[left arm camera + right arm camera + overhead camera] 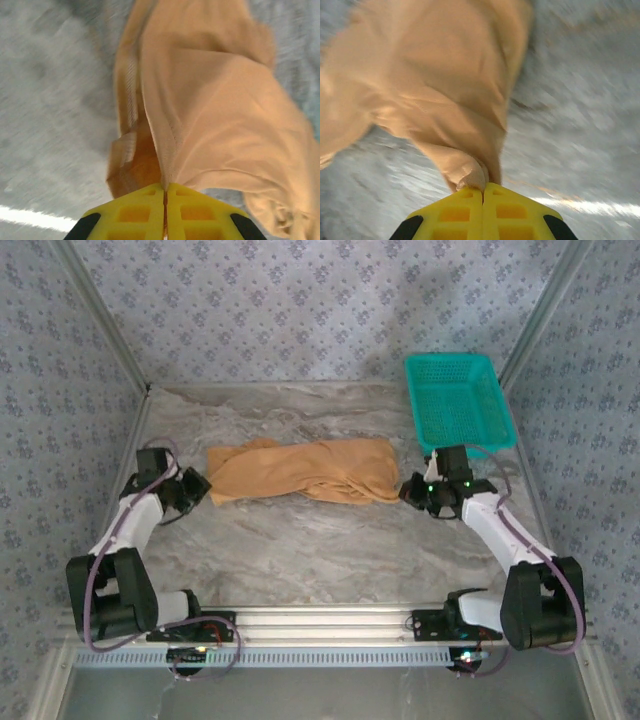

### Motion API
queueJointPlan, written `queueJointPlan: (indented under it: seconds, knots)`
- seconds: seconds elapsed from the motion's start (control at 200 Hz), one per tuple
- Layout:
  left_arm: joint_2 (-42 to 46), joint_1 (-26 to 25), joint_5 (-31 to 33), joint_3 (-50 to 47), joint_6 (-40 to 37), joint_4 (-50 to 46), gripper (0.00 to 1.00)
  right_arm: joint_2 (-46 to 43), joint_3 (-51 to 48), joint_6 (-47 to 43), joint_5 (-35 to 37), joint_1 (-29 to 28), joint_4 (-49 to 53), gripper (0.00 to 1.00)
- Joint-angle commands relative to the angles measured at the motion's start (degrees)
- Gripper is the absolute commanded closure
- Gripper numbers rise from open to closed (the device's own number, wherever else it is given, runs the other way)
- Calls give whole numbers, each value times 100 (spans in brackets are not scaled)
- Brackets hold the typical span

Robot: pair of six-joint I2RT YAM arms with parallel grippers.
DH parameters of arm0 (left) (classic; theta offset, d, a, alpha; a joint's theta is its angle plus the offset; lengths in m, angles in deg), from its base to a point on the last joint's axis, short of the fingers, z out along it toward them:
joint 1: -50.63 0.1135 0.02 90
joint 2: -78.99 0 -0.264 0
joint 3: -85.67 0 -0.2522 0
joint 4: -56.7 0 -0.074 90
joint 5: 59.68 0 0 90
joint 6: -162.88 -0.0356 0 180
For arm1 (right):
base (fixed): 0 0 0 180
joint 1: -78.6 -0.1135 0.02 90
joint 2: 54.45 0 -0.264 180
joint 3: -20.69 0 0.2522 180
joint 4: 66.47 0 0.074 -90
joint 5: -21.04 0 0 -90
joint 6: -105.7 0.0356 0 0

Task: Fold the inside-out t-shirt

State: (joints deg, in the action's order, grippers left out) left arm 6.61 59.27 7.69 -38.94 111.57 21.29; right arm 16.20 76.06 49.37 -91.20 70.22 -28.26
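The tan inside-out t-shirt lies stretched into a long bunched band across the middle of the marble table. My left gripper is at its left end, shut on the t-shirt; in the left wrist view a seamed edge of the t-shirt runs straight into the closed yellow fingers. My right gripper is at the right end, also shut on the t-shirt; in the right wrist view a gathered fold of the t-shirt is pinched between its yellow fingers.
A teal mesh basket stands at the back right of the table, just behind my right arm. Patterned walls close in the back and both sides. Bare marble table lies between the shirt and the arm bases.
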Motion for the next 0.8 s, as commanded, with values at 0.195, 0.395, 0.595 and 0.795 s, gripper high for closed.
queueJointPlan:
  seconds: [0.195, 0.395, 0.595, 0.795]
  knots:
    - [259, -221, 199, 201, -179, 361, 94, 121, -11, -281, 959, 293, 61, 80]
    - [268, -422, 249, 244, -205, 293, 95, 72, 549, -157, 1864, -308, 633, 56]
    - [251, -526, 296, 179, -184, 363, 95, 196, 598, -81, 1517, -1221, 214, 65]
    - [202, -635, 369, 214, -223, 324, 96, 1405, 1286, -805, 1748, -1520, 376, 57]
